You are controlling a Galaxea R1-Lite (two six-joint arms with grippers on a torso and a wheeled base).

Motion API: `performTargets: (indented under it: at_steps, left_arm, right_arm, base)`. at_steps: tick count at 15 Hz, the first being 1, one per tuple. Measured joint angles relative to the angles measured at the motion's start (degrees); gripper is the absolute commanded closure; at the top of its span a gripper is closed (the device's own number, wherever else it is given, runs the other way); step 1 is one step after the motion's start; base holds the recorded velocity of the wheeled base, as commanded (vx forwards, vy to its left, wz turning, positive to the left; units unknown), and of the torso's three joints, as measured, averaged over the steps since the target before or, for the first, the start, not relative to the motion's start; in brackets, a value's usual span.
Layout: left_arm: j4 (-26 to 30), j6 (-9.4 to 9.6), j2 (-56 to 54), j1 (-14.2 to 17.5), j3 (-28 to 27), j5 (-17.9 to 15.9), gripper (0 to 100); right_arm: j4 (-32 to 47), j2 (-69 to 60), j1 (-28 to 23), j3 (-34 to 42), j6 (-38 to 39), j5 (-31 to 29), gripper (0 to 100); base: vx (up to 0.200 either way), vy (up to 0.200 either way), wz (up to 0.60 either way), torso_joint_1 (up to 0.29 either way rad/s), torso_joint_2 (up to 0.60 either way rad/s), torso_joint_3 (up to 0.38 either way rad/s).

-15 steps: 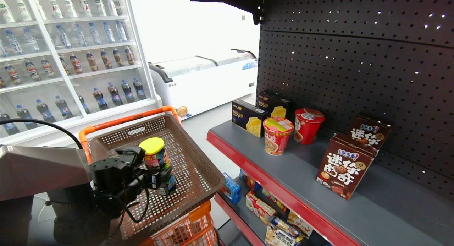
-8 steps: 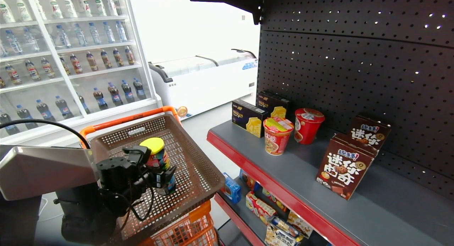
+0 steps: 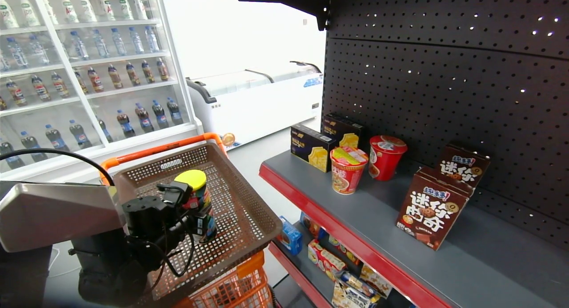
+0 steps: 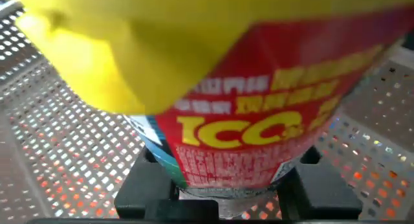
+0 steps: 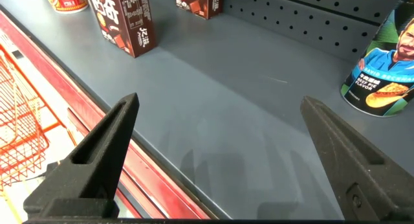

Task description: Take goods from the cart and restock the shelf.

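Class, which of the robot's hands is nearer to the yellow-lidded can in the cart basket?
Left. The left hand is clamped around the can inside the basket; the right hand hangs open over the shelf, well apart from it.

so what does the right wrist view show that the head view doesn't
Right wrist view's extra: the open right end effector above the grey shelf, and a blue-green can standing near the pegboard. Head view's extra: the brown basket and the yellow-lidded can held in the left end effector. Shared: the grey shelf and the brown boxes.
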Motion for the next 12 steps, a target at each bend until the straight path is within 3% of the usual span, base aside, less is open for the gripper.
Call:
performTargets:
  at_steps: [2, 4, 12]
  left_arm:
    - [3.6, 0.41, -2.9, 0.2, 0.4, 0.9, 100]
    - [11.1, 1.12, -8.9, 1.1, 0.3, 1.3, 100]
    - [53.2, 0.68, -45.7, 4.4, -2.5, 1.2, 100]
  right_arm:
    - [0.0, 0.0, 0.0, 0.0, 0.0, 0.0, 0]
    - [0.0, 0.0, 0.0, 0.0, 0.0, 0.0, 0]
    - [0.0, 0.0, 0.0, 0.0, 0.0, 0.0, 0]
  base:
    - [0.000, 0.000, 0.00, 0.000, 0.00, 0.000]
    - [0.000, 0.000, 0.00, 0.000, 0.00, 0.000]
    - [0.000, 0.000, 0.00, 0.000, 0.00, 0.000]
